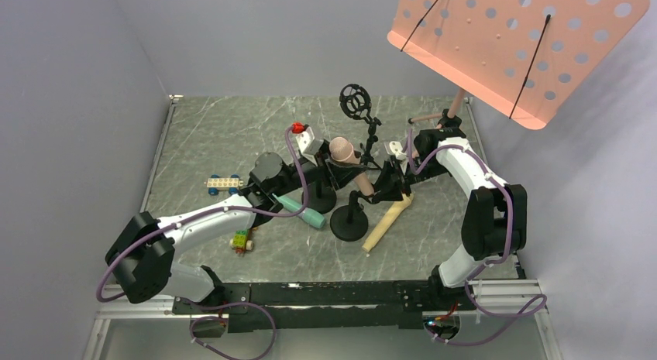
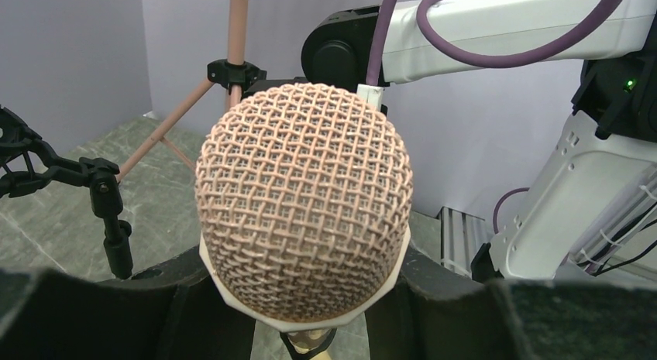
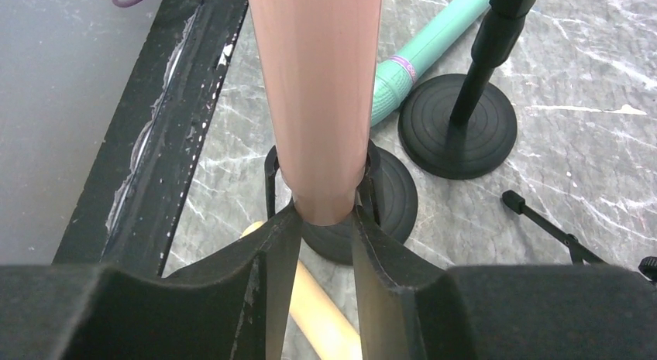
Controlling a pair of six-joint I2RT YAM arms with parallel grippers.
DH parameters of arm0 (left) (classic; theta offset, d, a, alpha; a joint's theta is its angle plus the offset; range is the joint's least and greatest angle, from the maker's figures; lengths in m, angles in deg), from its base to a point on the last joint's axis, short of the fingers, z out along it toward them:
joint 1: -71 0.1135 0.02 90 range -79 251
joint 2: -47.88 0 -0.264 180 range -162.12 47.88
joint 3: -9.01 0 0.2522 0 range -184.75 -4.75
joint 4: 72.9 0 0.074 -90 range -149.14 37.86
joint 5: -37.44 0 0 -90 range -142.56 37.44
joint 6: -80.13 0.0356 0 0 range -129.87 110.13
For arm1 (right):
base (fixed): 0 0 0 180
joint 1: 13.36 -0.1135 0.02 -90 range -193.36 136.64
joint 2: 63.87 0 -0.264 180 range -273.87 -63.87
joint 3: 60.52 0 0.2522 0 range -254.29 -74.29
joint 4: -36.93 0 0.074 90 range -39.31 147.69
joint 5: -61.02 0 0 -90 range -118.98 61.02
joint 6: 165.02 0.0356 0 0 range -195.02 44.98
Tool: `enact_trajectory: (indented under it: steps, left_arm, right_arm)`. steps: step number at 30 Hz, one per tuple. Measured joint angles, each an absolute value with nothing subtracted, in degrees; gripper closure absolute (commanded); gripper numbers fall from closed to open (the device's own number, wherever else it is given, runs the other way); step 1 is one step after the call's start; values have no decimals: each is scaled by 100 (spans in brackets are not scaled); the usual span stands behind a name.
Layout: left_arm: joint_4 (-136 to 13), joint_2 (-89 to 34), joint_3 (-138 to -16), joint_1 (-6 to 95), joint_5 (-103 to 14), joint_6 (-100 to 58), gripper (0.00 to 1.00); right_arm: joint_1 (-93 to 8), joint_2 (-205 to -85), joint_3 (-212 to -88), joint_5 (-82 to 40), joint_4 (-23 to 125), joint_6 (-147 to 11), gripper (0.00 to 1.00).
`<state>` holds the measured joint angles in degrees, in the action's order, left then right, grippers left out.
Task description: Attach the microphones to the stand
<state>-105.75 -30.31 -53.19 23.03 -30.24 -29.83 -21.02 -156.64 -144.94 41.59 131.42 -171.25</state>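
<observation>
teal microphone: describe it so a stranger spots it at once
On the marble table stand two black round bases. The teal microphone lies flat just left of them. It alone is green: the pink microphone is held aloft, the yellow microphone lies to their right.

We are finding no text, brand, number or sign that we can read in any view. We are noticing a purple band (image 3: 404, 66) on the teal-green microphone (image 3: 430, 46) lying on the desk (image 3: 604, 166), its print too small to tell.
</observation>
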Motion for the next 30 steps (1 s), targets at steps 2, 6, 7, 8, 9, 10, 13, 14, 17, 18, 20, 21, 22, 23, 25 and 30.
enact_trajectory:
  steps: [2,6,7,8,9,10,13,14,17,18,20,21,22,23,25,30]
  left_arm:
    - [-10693,-3062,-5280,2306,-3050,-3047,100]
    - [-10730,-3075,-5273,2308,-3054,-3071,100]
    - [-10730,-3077,-5271,2308,-3054,-3077,100]
    - [-10730,-3079,-5265,2308,-3054,-3082,100]
    - [-10734,-3084,-5258,2308,-3054,-3082,100]
    - [-10739,-3094,-5252,2308,-3054,-3095,100]
    - [-10741,-3145,-5217,2321,-3054,-3112,100]
    - [-10724,-3177,-5190,2323,-3050,-3112,100]
    - [-10645,-3287,-5155,2356,-3030,-3123,100]
    - [-10630,-3298,-5155,2382,-3006,-3143,100]
    - [-10590,-3313,-5155,2413,-2967,-3156,100]
    - [-10566,-3328,-5158,2424,-2943,-3154,100]
    - [-10546,-3346,-5160,2432,-2930,-3154,100]
    - [-10516,-3368,-5162,2448,-2908,-3158,100]
    - [-10407,-3433,-5177,2463,-2820,-3132,100]
    - [-10142,-3667,-5263,2439,-2632,-3130,100]
  right_arm:
    - [-2099,-15664,-14494,4150,13153,-17147,58]
    - [-2095,-15664,-14494,4150,13173,-17175,57]
    - [-2095,-15664,-14494,4150,13177,-17190,57]
    - [-2095,-15664,-14494,4148,13179,-17197,56]
    - [-2095,-15664,-14494,4143,13183,-17195,54]
    - [-2093,-15664,-14494,4137,13183,-17192,52]
    - [-2082,-15660,-14492,4137,13148,-17131,50]
    - [-2082,-15642,-14479,4137,13109,-17068,50]
    - [-2064,-15502,-14393,4041,12893,-16801,49]
    - [-2056,-15443,-14369,3990,12794,-16692,47]
    - [-2058,-15332,-14317,3892,12604,-16478,46]
    - [-2058,-15264,-14288,3827,12497,-16340,44]
    - [-2056,-15194,-14260,3746,12399,-16191,44]
    - [-2045,-15109,-14227,3656,12281,-16032,43]
    - [-1988,-14980,-14181,3479,12091,-15818,43]
    - [-1804,-14892,-14159,3280,11942,-15645,42]
